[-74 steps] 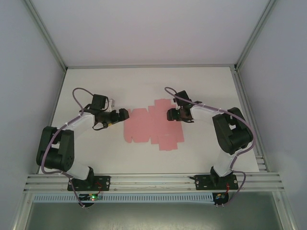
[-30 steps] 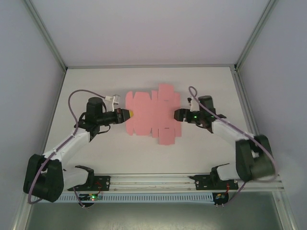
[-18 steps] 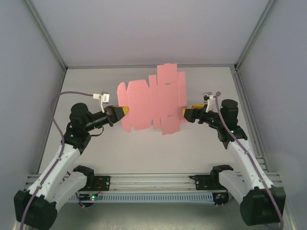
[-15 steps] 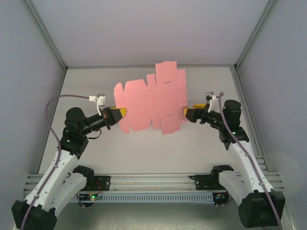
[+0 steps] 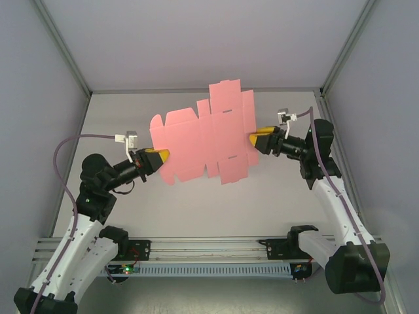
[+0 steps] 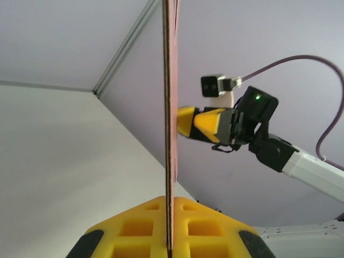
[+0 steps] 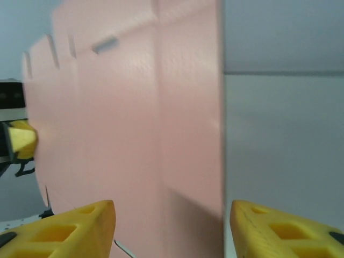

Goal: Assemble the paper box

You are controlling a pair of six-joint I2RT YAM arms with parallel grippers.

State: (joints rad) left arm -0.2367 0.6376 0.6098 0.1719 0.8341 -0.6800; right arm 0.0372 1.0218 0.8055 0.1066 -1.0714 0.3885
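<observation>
- White surface spans the enclosure floor.
- Paper box, a flat pink die-cut sheet, hangs lifted off the surface between both claws.
- Left arm reaches up and inward; right arm mirrors it.
- Left claw pinches the sheet's left edge.
- Right claw gapes, fingers straddling the right edge.

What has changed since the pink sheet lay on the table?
The paper box, still an unfolded sheet, has been lifted off the table and is now held up in the air. The left gripper clamps its left edge; the right gripper, jaws open, rose with it at the right edge.
</observation>
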